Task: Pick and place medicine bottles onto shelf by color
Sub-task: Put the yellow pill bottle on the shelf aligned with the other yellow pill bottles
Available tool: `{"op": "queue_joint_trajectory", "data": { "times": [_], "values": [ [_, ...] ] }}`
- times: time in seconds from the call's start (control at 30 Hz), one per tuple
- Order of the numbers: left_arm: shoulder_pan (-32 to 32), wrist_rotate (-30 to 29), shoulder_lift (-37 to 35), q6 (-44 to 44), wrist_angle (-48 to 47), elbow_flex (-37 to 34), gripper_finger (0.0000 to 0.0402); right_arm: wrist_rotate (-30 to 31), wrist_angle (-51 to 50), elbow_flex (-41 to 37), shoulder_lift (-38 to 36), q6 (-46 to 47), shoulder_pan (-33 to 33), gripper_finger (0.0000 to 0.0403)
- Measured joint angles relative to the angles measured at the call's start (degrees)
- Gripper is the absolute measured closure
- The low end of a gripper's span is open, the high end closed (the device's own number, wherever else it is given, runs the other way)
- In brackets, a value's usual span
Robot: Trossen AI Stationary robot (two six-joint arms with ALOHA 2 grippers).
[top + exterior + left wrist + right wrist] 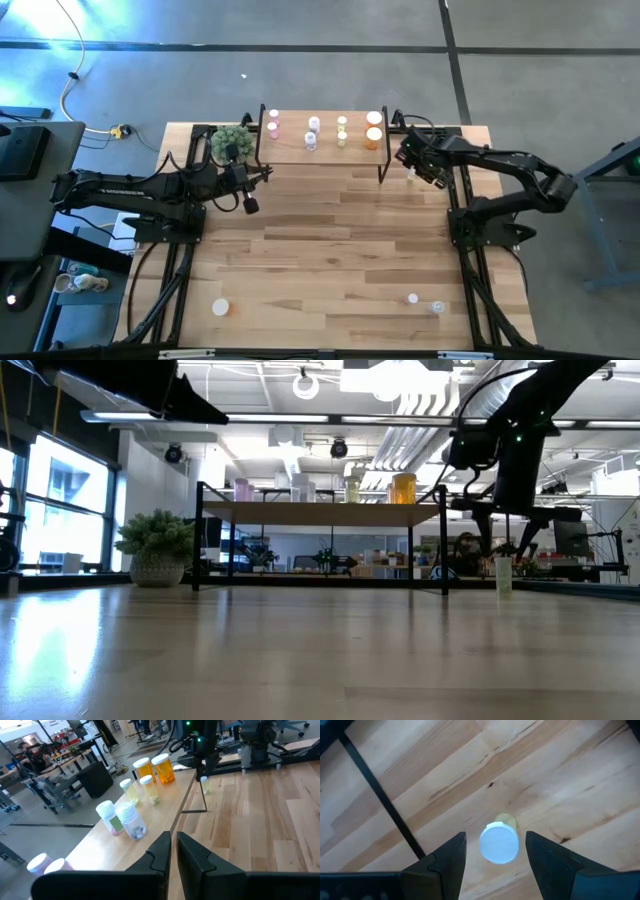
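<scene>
The shelf (320,150) stands at the table's far middle. On its wooden top are pink (273,122), whitish (313,130), yellow-green (342,130) and orange (374,128) medicine bottles. A yellow-green, white-capped bottle (499,842) stands upright on the table just right of the shelf (503,575). My right gripper (496,840) hangs open over it, pointing down, with one finger on each side of the cap and clear of it. My left gripper (172,840) is shut and held above the table near the shelf's left end (258,178).
A small potted plant (231,143) sits at the shelf's left end. Three more bottles stand near the table's front edge: one at the left (220,308) and two at the right (412,298) (437,307). The shelf's black leg (380,800) is close to my right gripper.
</scene>
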Motion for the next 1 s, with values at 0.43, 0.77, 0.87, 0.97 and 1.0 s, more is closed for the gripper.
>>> {"op": "queue_joint_trajectory", "data": {
  "times": [0.43,0.77,0.87,0.97,1.0],
  "values": [
    [0.01,0.00,0.00,0.02,-0.83,0.00,0.0380,0.21,0.03,0.00,2.68,-2.08,0.00,0.0216],
    [0.00,0.00,0.00,0.02,-2.57,0.00,0.0380,1.26,-0.71,0.00,2.68,-4.28,0.00,0.0279],
    [0.02,0.00,0.00,0.02,-2.57,0.00,0.0380,1.43,-0.75,0.00,2.66,-5.77,0.00,0.0289],
    [0.01,0.00,0.00,0.02,-2.57,0.00,0.0380,1.44,-1.02,0.00,2.66,-8.06,0.00,0.0291],
    [0.00,0.00,0.00,0.02,-2.57,0.00,0.0380,1.46,-1.26,0.00,2.63,-8.73,0.00,0.0292]
  ]
}}
